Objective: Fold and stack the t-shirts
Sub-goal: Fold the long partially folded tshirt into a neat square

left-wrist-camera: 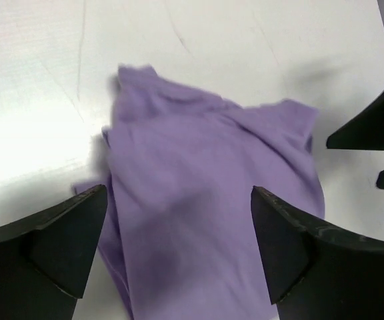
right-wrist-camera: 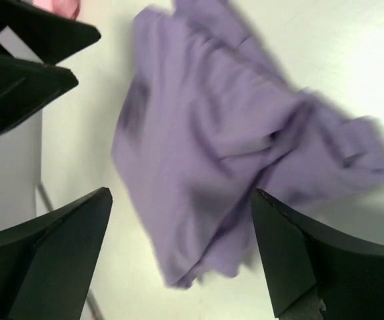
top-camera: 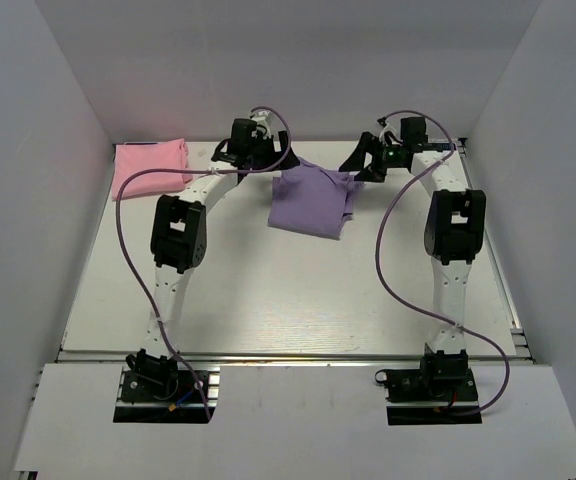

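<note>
**Operator:** What is at the near edge?

**Technician:** Two arm bases on black plates. A thin purple cable [top-camera: 133, 250] loops along the left arm. Beyond them lies the table [top-camera: 268, 300], flat, white and smooth.

**Operator:** Where are the garments?

**Technician:** The lavender t-shirt [top-camera: 313, 203] lies past the table's middle. It is soft cloth in a rough square, creased, with a bunched flap on its right.

**Operator:** Tool state?

**Technician:** The left tool [left-wrist-camera: 179, 193] is released, its black tapered fingers [left-wrist-camera: 65, 240] spread wide above the lavender cloth and gripping nothing. The right tool [right-wrist-camera: 182, 193] is likewise released over it.

**Operator:** And the far corner?

**Technician:** The pink t-shirt [top-camera: 150, 167] lies there as a folded rectangular pad at far left, well apart from the other shirt.
</note>
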`<state>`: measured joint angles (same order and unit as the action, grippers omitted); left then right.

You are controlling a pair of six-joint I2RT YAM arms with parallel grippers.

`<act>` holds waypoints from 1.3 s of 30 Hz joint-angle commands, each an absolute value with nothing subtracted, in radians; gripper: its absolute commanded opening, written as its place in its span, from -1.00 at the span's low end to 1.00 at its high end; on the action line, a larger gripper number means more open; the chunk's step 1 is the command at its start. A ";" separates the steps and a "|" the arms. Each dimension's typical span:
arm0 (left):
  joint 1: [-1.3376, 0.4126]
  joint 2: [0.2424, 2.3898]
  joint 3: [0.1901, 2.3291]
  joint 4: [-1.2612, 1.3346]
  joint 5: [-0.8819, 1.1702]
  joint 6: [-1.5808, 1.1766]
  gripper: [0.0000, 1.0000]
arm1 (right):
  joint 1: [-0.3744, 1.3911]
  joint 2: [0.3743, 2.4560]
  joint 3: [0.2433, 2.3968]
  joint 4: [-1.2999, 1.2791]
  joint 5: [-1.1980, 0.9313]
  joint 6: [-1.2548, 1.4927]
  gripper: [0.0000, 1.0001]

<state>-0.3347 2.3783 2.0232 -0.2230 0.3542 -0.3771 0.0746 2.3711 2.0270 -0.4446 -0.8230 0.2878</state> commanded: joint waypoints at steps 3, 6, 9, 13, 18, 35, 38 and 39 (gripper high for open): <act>-0.319 2.428 2.178 -0.118 0.394 -0.393 0.99 | 0.045 2.365 2.135 -0.314 -0.695 0.359 0.81; -0.319 2.402 2.119 -0.081 0.403 -0.393 0.99 | 0.066 2.289 2.070 -0.342 -0.557 0.270 0.81; -0.319 2.370 2.053 -0.058 0.403 -0.382 0.99 | 0.095 2.221 1.993 -0.357 -0.468 0.143 0.81; -0.319 2.394 2.065 -0.049 0.416 -0.364 0.99 | 0.156 2.232 2.026 -0.425 -0.399 0.029 0.81; -0.328 2.454 2.129 -0.091 0.290 -0.301 0.90 | 0.213 2.316 2.124 -0.465 -0.289 -0.026 0.72; -0.337 2.600 2.181 -0.020 0.328 -0.298 0.07 | 0.265 2.422 2.157 -0.396 -0.158 -0.081 -0.15; -0.337 2.600 2.181 -0.005 0.350 -0.298 -0.59 | 0.262 2.433 2.149 -0.397 -0.131 -0.065 -0.53; -0.337 2.600 2.181 0.006 0.350 -0.308 -0.80 | 0.261 2.431 2.146 -0.396 -0.129 -0.052 -0.74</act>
